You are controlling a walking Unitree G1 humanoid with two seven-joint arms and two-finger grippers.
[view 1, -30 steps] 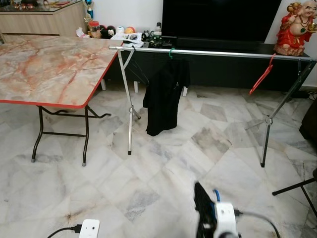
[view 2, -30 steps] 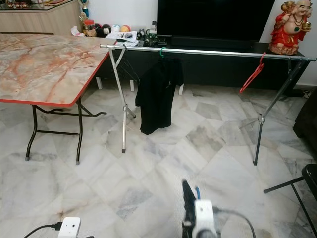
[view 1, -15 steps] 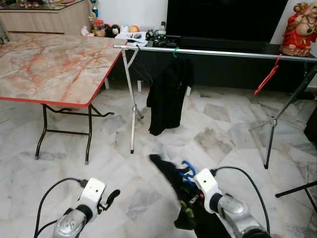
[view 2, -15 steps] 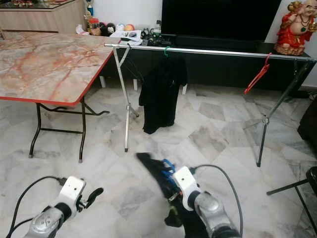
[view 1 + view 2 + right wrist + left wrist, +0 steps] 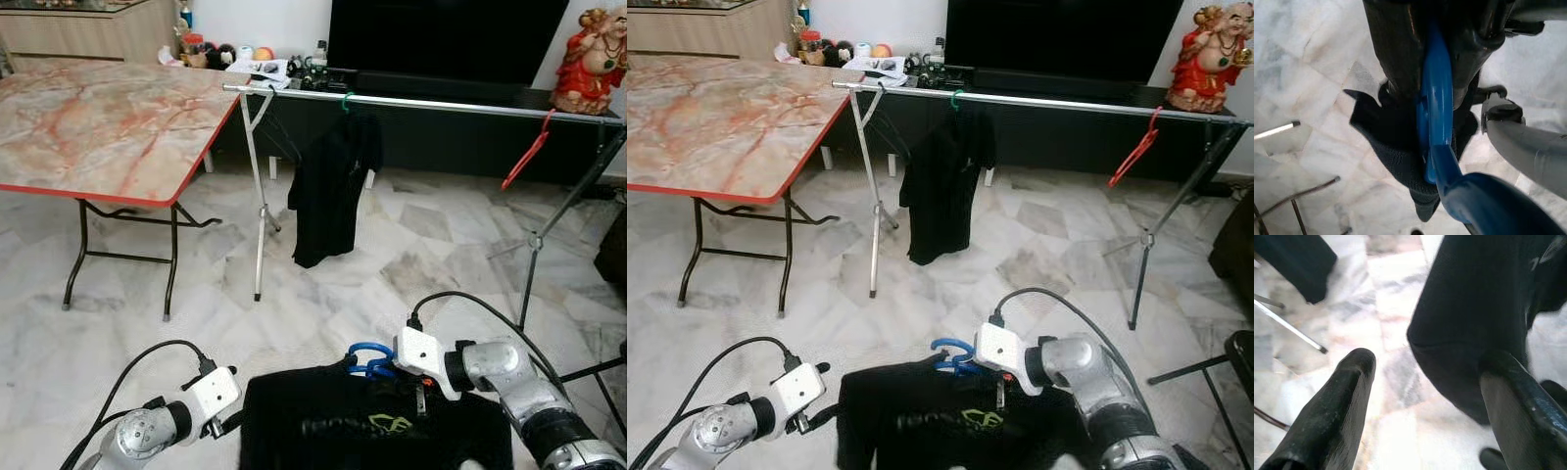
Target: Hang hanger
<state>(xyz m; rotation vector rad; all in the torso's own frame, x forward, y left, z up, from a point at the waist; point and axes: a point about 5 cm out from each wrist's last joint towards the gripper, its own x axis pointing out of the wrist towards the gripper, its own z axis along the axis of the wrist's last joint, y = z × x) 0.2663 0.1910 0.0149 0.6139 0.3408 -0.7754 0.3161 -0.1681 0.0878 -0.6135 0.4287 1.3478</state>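
Observation:
My right gripper (image 5: 1435, 54) is shut on a blue hanger (image 5: 369, 359) that carries a black T-shirt (image 5: 372, 431), held low in front of me above the floor. In the right wrist view the hanger's blue neck (image 5: 1436, 117) runs between the two black fingers. My left gripper (image 5: 1427, 362) is open at the shirt's left edge, and the sleeve hem (image 5: 1469, 338) lies partly between its fingers. Ahead, the silver drying rail (image 5: 441, 103) stands on folding legs.
A black shirt (image 5: 328, 191) on a green hanger and a bare red hanger (image 5: 524, 157) hang on the rail. A marble-topped folding table (image 5: 98, 117) stands on the left. Behind the rail are a dark TV cabinet and a red statue (image 5: 586, 59). Black chair legs (image 5: 588, 367) are on the right.
My right gripper has risen with the hanger and the shirt now spreads wide and flat. My left gripper has come up to the shirt's left edge.

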